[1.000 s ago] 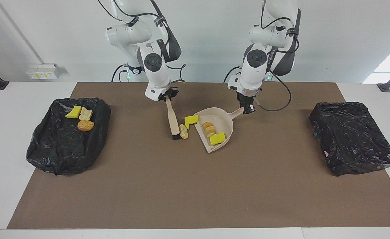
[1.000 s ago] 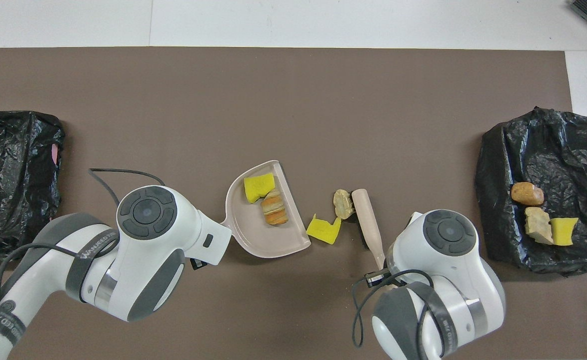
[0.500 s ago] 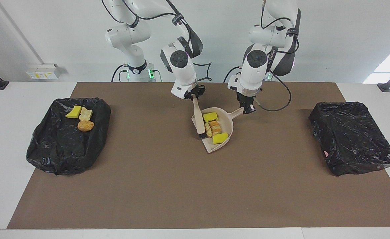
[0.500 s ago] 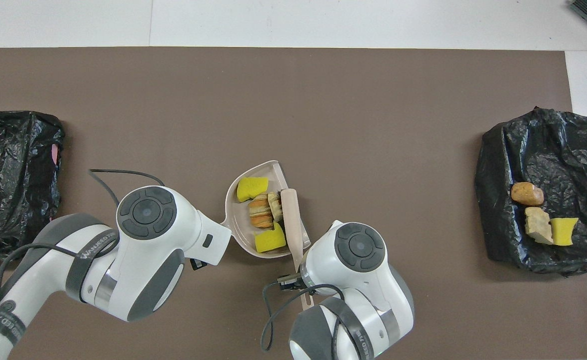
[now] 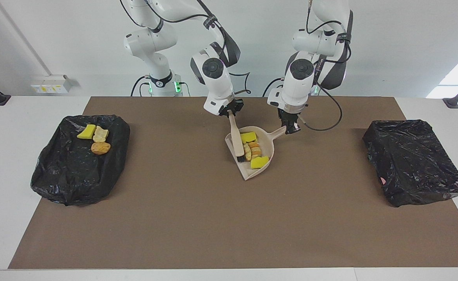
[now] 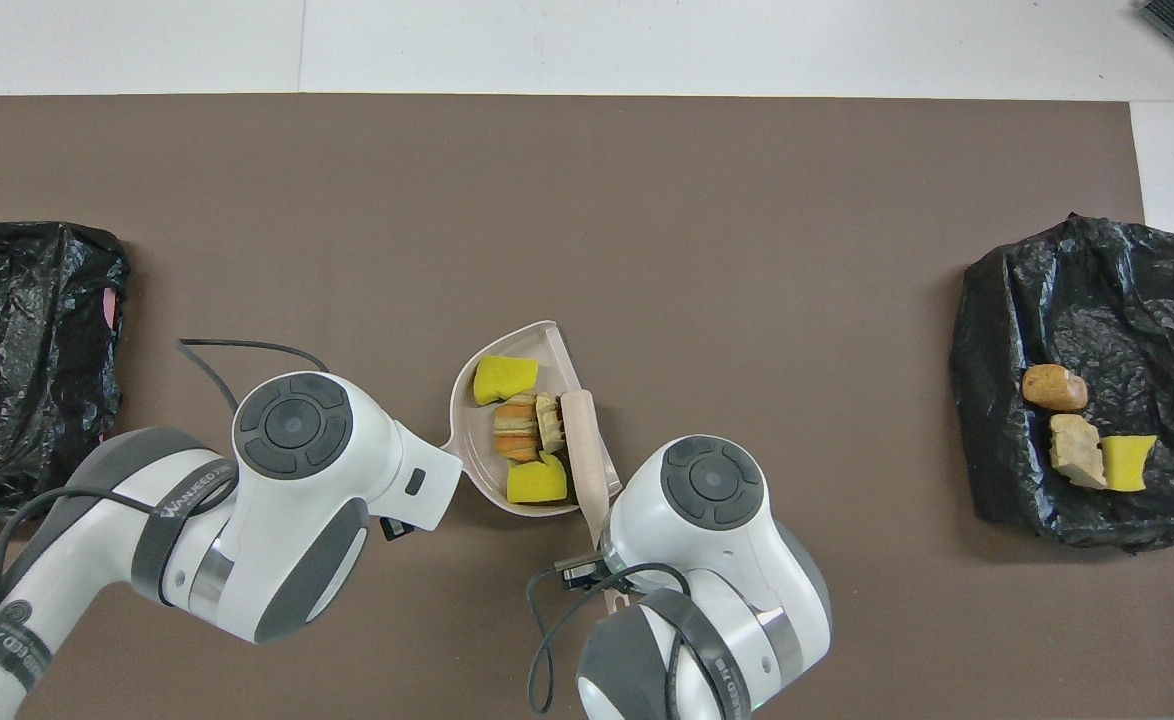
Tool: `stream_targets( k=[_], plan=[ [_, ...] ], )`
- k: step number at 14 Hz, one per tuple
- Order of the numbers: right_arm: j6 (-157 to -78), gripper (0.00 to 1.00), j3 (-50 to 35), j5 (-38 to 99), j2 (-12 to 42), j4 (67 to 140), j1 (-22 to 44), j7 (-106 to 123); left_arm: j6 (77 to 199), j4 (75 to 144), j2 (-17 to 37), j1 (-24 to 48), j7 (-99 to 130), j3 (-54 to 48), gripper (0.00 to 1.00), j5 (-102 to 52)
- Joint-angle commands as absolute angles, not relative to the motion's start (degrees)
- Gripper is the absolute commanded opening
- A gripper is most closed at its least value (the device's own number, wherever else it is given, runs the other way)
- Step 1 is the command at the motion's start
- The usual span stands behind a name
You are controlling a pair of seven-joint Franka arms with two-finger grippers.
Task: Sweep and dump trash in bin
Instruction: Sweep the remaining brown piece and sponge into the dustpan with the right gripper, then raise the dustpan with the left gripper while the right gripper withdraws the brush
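Facing view showed the right claw (image 5: pixel 232 113), pinching the brush (image 5: pixel 236 138), had swept the last trash (image 5: pixel 253 149) into the dustpan (image 5: pixel 268 150), whose handle the left claw (image 5: pixel 292 128) pinched; dumping came next

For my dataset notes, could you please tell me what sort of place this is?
Most likely a robotics lab: two arms work at a white table under a brown mat, with a dustpan of mock trash and a bag-lined bin staged.

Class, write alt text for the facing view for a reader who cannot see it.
At mid-table, the right gripper holds a brush inside a dustpan of yellow and brown scraps, whose handle the left gripper holds. Black-bagged bins sit at each end; the one at the right arm's end holds three scraps.
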State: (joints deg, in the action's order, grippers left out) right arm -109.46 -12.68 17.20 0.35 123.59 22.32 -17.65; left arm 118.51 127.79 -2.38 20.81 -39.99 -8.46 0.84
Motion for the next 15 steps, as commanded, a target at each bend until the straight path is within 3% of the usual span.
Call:
stream_targets(
  k=[1, 9, 15],
  plan=[
    [-104.78, 0.0, -13.01, 15.56, -3.77, 123.31, 19.61, -16.88, 120.76, 128.94, -2.9, 20.92, -36.14, -7.91, 0.0, -0.26],
    [-95.63, 0.0, -12.92, 10.2, -10.37, 122.17, 17.94, -19.51, 121.82, 127.45, -2.02, 20.48, -20.41, -7.65, 0.0, -1.05],
    [-94.48, 0.0, -13.18, 10.2, -12.13, 123.48, 15.65, -20.13, 120.24, 121.12, -2.9, 12.75, -17.84, -7.56, 0.0, -1.05]
  ],
)
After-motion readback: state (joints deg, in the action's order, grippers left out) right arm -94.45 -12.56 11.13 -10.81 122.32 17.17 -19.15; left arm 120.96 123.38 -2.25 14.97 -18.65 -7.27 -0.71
